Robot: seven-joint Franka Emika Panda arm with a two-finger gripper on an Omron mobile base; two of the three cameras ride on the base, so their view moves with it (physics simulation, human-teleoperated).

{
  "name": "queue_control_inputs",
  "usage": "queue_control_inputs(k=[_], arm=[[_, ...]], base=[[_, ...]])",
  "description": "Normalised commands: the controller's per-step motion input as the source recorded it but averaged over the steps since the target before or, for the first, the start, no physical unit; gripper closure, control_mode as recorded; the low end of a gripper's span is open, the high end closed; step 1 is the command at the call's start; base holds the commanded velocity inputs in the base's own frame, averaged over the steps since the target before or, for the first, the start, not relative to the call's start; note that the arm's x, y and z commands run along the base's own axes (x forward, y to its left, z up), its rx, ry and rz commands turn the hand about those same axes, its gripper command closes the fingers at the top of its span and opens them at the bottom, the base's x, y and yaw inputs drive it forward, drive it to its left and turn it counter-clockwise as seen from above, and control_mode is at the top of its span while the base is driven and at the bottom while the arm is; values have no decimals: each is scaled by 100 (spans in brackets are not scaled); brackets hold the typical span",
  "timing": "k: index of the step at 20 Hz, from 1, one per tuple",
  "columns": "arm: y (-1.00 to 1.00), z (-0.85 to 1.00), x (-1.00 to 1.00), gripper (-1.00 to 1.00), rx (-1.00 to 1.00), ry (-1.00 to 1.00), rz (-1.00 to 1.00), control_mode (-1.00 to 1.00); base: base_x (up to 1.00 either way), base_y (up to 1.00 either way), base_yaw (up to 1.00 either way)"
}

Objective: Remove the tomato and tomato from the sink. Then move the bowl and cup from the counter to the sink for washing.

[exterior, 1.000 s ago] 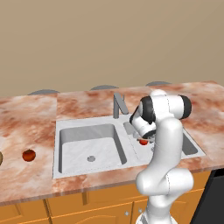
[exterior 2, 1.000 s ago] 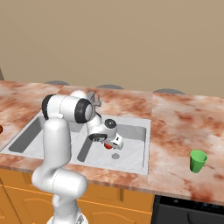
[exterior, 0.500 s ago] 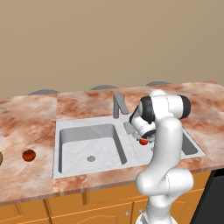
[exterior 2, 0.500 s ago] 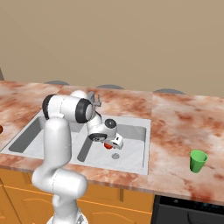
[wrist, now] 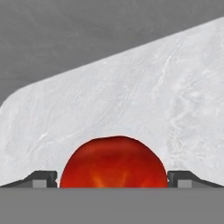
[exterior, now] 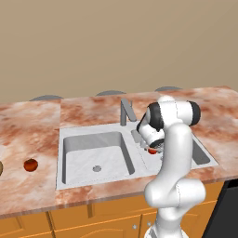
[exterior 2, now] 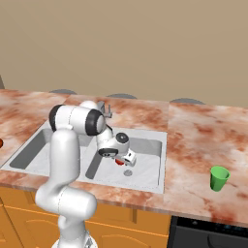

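Item: my tool, lowered into the right basin of the sink, jaws spread wide to either side of a red tomato resting on the basin floor, fingertips not pressing it as far as I can see, nothing gripped. Item: second tomato on the desk left of the sink. Item: green cup on the desk, well right of the sink.

sink as ref: one tomato in its right basin, 2nd tomato on counter to its left, cup on counter far right.
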Motion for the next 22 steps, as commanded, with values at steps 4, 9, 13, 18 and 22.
queue_control_inputs(k=[4,9,13,18,22], arm=[[1,-14,4,-100,0,0,-2,-100],[0,-11,4,-100,-2,-1,-1,-100],[0,-7,2,-100,-2,-1,-1,-100],[0,-13,0,-100,0,0,-1,-100],[2,-19,0,-100,0,0,-2,-100]], base=[[0,0,0],[0,0,0],[0,0,0],[0,0,0],[0,0,0]])
